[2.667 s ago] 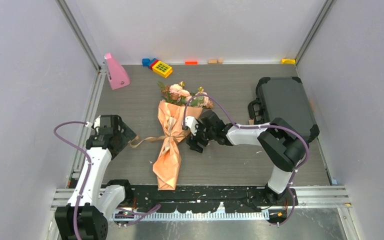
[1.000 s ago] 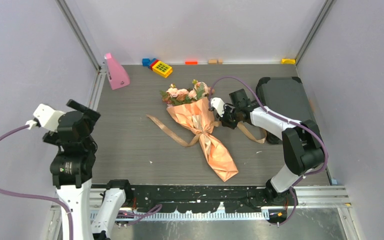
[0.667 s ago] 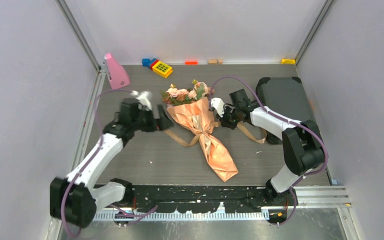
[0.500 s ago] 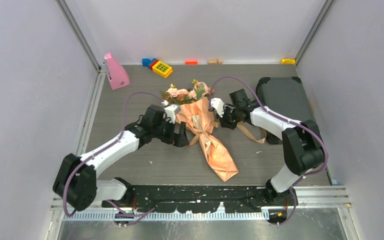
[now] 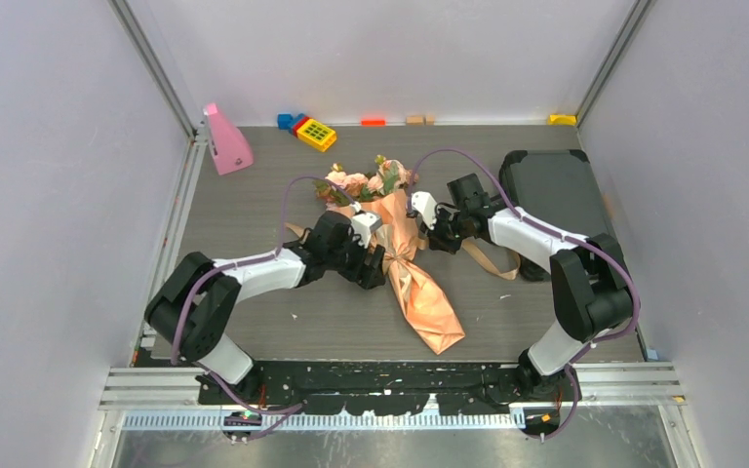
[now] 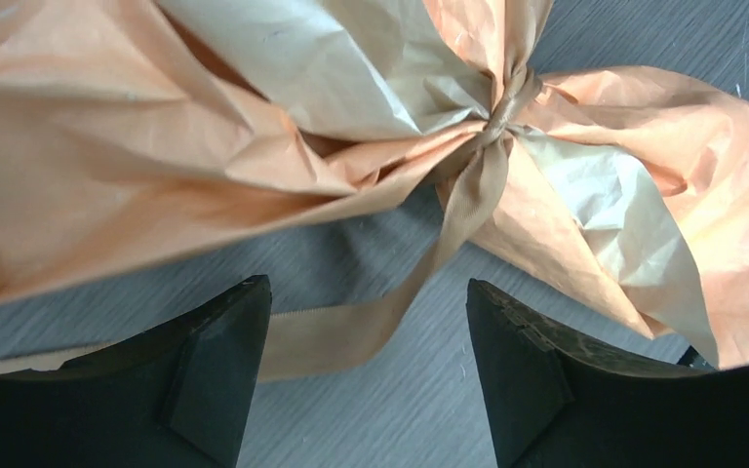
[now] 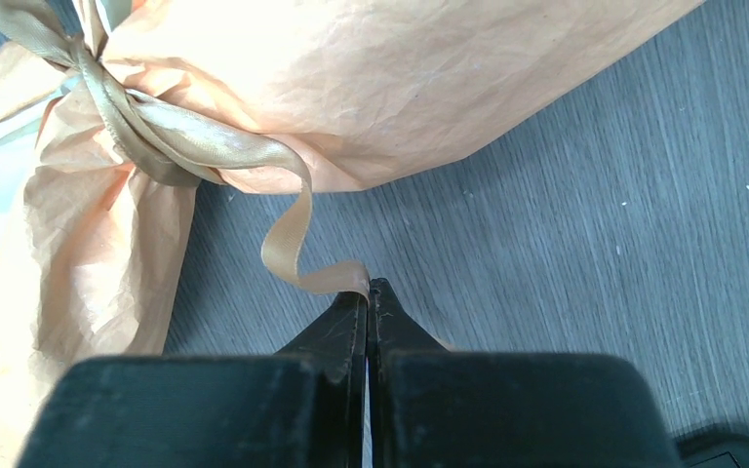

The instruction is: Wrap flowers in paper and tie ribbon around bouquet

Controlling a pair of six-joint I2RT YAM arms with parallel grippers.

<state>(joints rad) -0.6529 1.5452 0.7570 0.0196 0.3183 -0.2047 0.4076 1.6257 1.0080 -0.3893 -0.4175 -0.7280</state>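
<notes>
Crinkled peach paper [image 6: 107, 146] cinched by shiny ribbon [image 6: 468, 195]; left fingers [image 6: 205, 390] spread astride it; right fingers [image 7: 346, 331] pinch curled end.

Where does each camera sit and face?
Top external: above, behind the bases, looking down at the table; left arm and right arm flank the bouquet.
Left wrist: looks past the open left gripper at the ribbon knot on the paper.
Right wrist: looks past the shut right gripper pinching a ribbon tail.
Shared: both wrists see the knot.
</notes>
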